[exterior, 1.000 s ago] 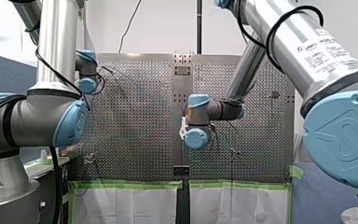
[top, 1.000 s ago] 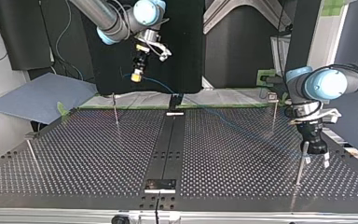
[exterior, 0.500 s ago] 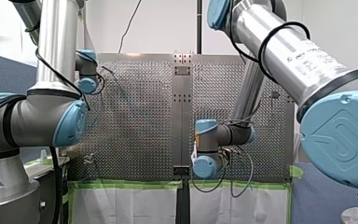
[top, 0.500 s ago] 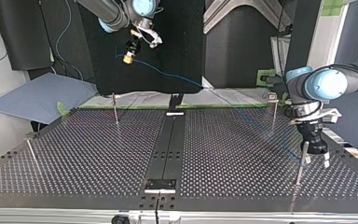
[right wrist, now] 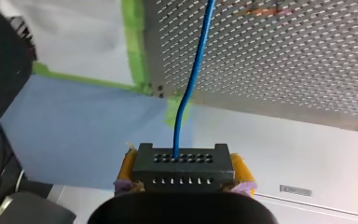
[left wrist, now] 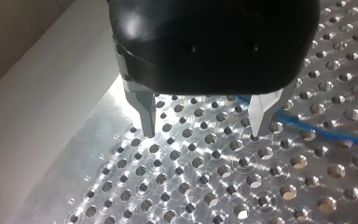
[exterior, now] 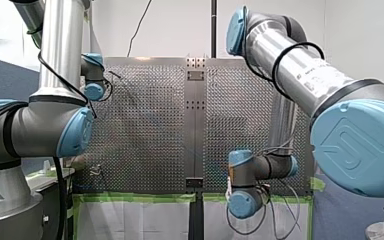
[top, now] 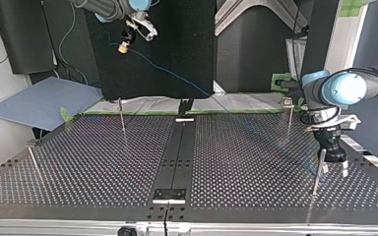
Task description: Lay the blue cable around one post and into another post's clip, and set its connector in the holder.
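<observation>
Right gripper (top: 123,46) is clamped on the connector (right wrist: 182,172), lower than the bench (left wrist: 191,196) edge, probably to draw the blue cable (right wrist: 193,88) taut. Left gripper (left wrist: 205,125) stands spread, tips down beside a post (top: 318,172), with the cable running just alongside.

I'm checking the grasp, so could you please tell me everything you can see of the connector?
The connector is a dark, blocky rectangle with two rows of small holes on its face. It sits clamped between the yellow pads of my right gripper, held off the perforated table. The blue cable leaves one upper hole and runs toward that table.
</observation>
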